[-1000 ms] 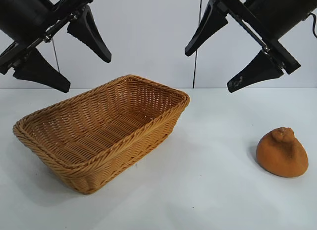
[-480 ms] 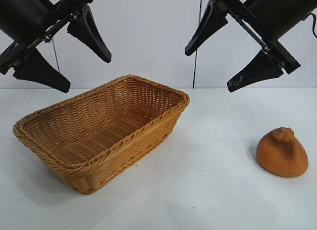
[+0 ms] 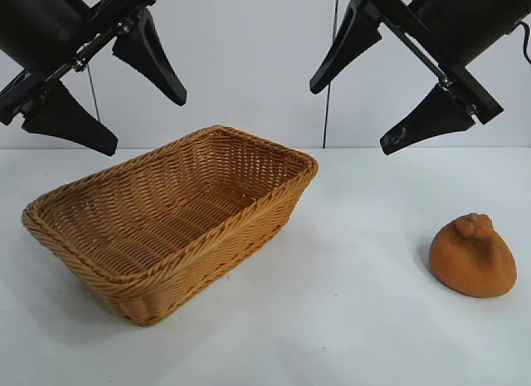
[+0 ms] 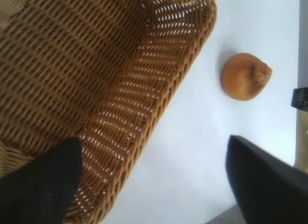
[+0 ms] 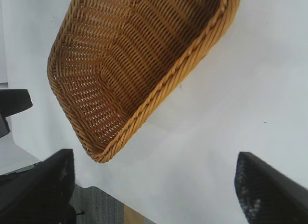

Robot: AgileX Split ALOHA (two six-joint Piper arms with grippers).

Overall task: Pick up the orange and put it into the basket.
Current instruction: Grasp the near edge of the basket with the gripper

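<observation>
While both arms hang high above the table [image 3: 357, 320], we note the left gripper [image 3: 104, 95] spread wide over the basket [image 3: 170, 207], grasping nothing. Our right gripper [image 3: 365, 95] is likewise spread and empty, up between basket and orange [image 3: 473, 256]. Orange sits on the table, well apart from the basket, at the right.

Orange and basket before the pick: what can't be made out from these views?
- orange: outside the right wrist view; its underside and far side are hidden in the exterior view.
- basket: cut by the frame edges in both wrist views; its near wall hides part of the floor in the exterior view.
- left gripper and right gripper: open, high above the table, arms cut by the exterior view's top edge.
</observation>
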